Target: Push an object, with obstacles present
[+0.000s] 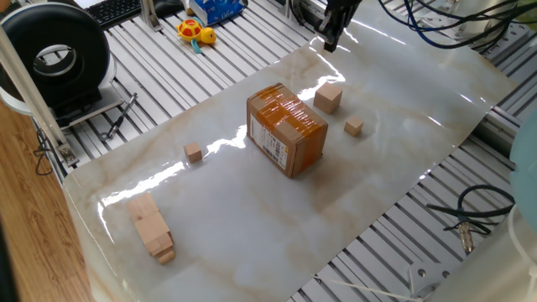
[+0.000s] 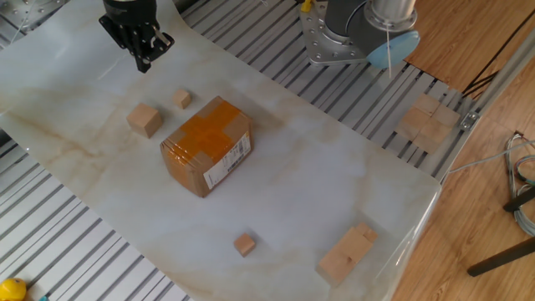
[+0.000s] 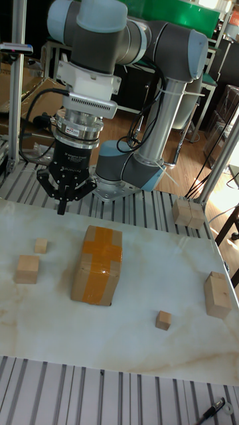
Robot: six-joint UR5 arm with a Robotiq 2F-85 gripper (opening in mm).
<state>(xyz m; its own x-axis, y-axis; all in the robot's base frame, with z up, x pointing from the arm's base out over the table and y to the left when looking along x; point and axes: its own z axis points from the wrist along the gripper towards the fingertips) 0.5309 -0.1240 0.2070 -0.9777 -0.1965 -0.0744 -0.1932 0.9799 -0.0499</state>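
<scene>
The object, a plain light-wood cube, rests on the marble sheet beside the cardboard box. My gripper hangs above the sheet's edge beyond the cube, well apart from it. Its fingers are drawn together to a point and hold nothing. One tiny cube lies between the gripper's side and the box. The other tiny cube lies past the box.
Long pale blocks lie at the sheet's far corner from the gripper. More wooden blocks sit off the sheet on the slatted frame. The arm's base stands at the table edge.
</scene>
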